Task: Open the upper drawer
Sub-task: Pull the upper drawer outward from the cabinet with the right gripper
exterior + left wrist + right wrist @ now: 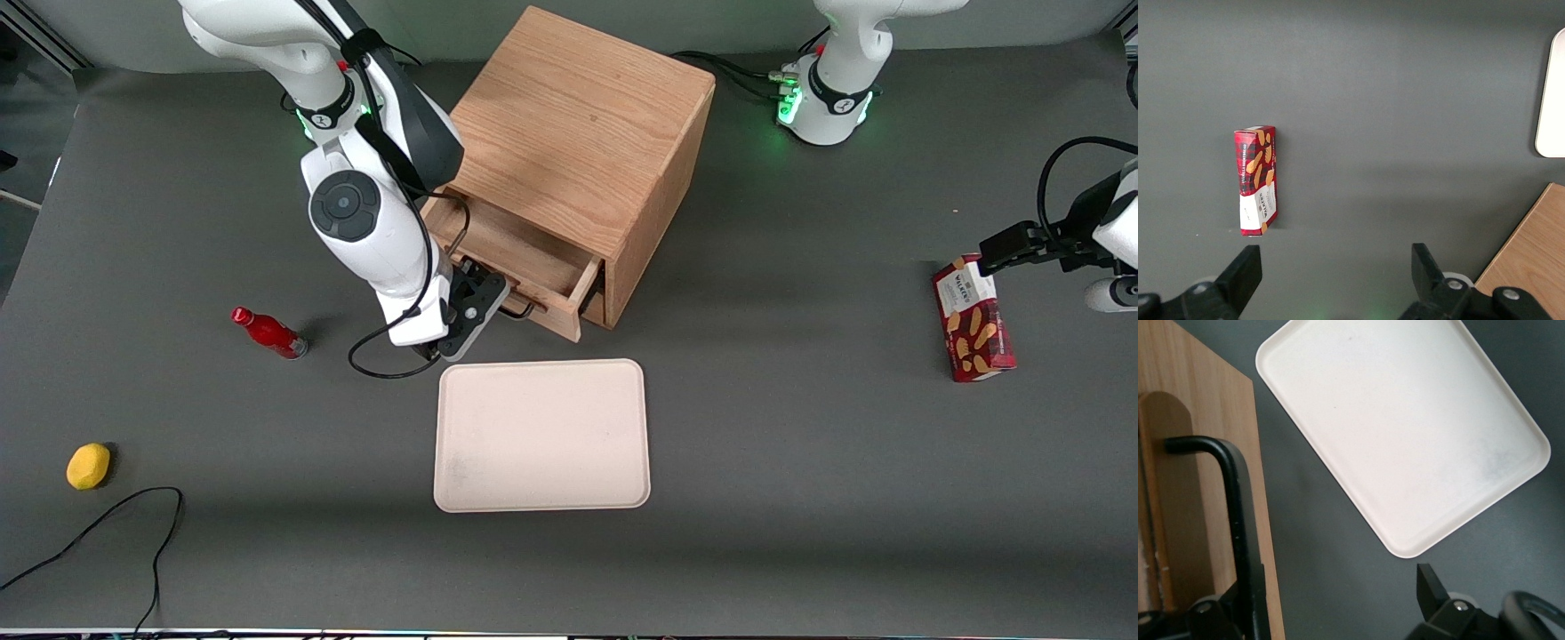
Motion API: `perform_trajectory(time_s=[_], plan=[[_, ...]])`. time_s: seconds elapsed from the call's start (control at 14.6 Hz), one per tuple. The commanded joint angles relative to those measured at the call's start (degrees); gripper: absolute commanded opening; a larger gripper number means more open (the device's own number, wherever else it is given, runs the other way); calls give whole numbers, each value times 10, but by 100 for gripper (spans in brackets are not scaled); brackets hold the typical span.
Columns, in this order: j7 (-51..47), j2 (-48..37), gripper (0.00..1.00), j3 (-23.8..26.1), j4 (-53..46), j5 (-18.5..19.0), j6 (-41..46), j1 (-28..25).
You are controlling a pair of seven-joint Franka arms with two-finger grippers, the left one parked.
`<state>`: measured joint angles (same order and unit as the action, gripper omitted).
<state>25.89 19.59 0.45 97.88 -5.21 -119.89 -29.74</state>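
Observation:
The wooden cabinet [578, 151] stands at the middle of the table. Its upper drawer [524, 258] is pulled partly out toward the front camera, and its shallow box interior shows. My right gripper [484, 300] sits at the drawer front, beside the black wire handle [520, 311]. Through the right wrist camera the handle [1238, 513] runs along the oak drawer front [1205, 440], close against one finger. The gripper [1335, 587] is open, its fingers wide apart with grey table between them. The lower drawer is hidden under the upper one.
A cream tray [542, 436] lies just nearer the front camera than the drawer. A red bottle [269, 333] and a yellow lemon [88, 466] lie toward the working arm's end, with a black cable [133, 524]. A red biscuit box [973, 318] lies toward the parked arm's end.

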Motion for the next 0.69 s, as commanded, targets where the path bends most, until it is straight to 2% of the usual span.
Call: perform_trajectory(time_s=[0.0, 0.62], plan=[[16, 32, 100, -3, -55, 6, 40, 6], [44, 48, 100, -10, -85, 6, 60, 21]])
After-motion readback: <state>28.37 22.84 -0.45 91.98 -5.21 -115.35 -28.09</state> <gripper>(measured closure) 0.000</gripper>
